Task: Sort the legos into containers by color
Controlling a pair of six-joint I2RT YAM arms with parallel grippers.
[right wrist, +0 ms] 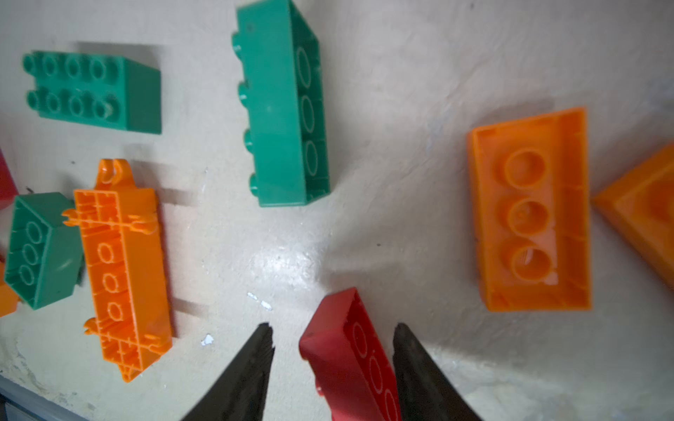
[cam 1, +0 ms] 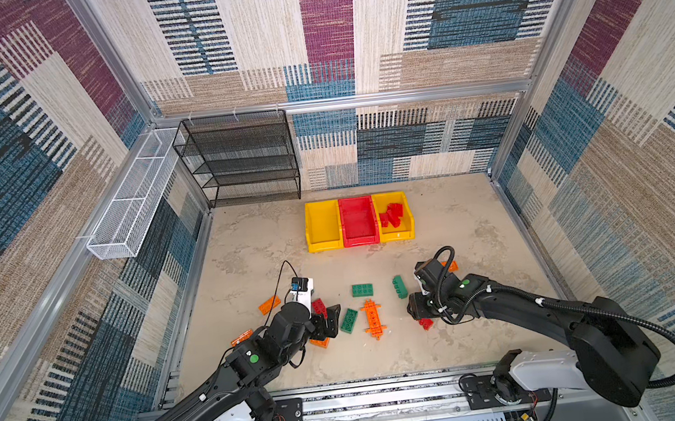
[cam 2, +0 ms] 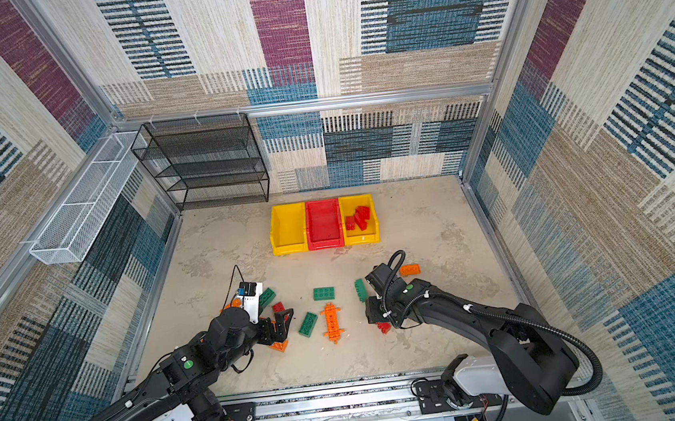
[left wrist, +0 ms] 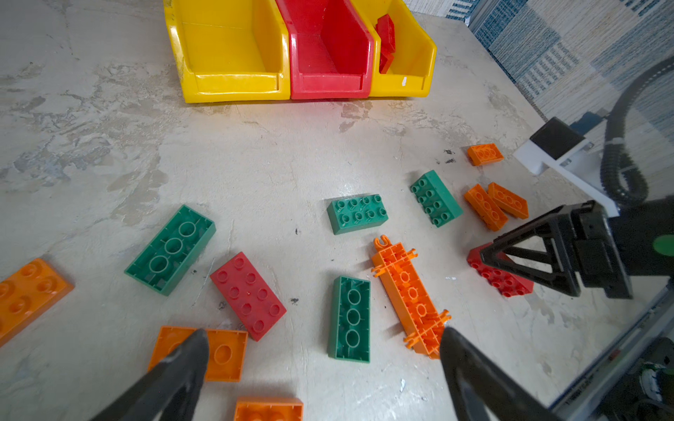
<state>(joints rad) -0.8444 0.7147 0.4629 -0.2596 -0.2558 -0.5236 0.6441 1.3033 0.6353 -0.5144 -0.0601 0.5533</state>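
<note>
Fingers (right wrist: 412,364) of the right gripper (right wrist: 332,328) straddle a tipped-over red brick (right wrist: 346,350) — one touching, the other just clear. The left gripper (left wrist: 322,334) gapes near a green brick (left wrist: 350,319) — bins (cam 1: 324,245) side by side

Row of bins (cam 1: 361,240) behind loose bricks (cam 1: 362,289) — several, seemingly, in rightmost bin (cam 1: 397,235)

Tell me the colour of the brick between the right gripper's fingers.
Red. The brick shows best in the right wrist view.
</note>
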